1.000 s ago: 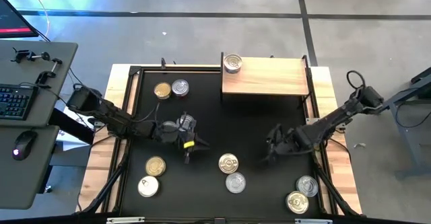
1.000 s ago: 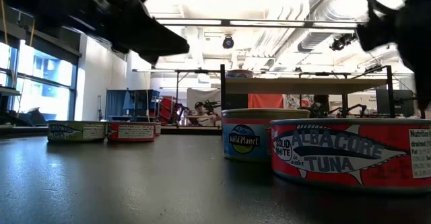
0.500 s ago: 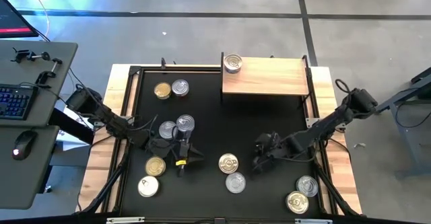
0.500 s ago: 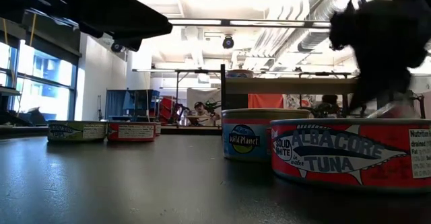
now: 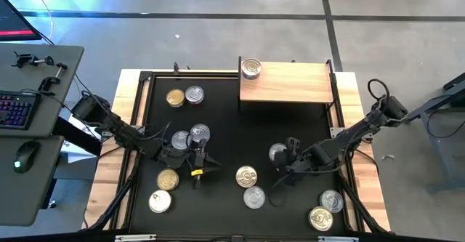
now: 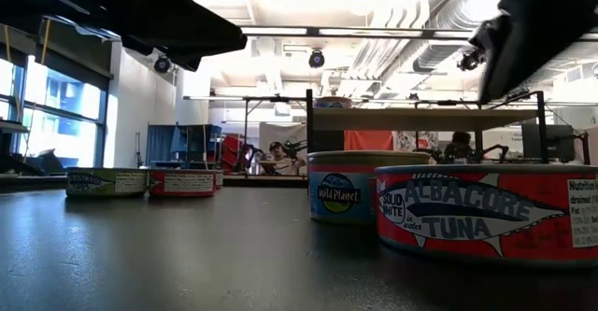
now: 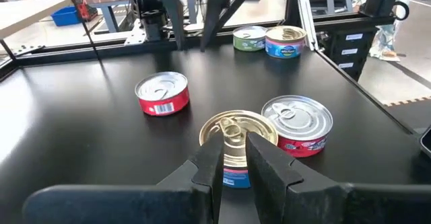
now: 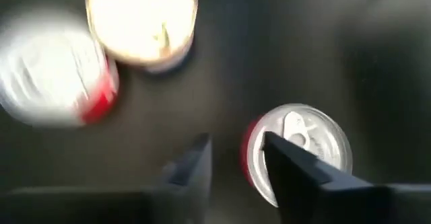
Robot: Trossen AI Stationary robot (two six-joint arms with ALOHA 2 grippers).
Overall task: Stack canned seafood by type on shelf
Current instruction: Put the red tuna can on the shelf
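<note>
The black table (image 5: 225,118) carries the shelf (image 5: 290,86) at its far edge, with one silver tin (image 5: 251,68) on the shelf's left corner; the other tins lie scattered on the table. The right gripper (image 5: 287,166) hangs near the middle, fingers spread and empty, with a silver tin (image 8: 302,148) just beside it, partly hidden by one finger (image 8: 291,165) rather than squarely between the two. This looks like the reach for that tin: next, centre on it, clamp, and carry it onto the shelved silver one. The left gripper (image 7: 233,173) hovers low over the left side, fingers narrowly parted and holding nothing, facing a gold tin (image 7: 237,131).
</note>
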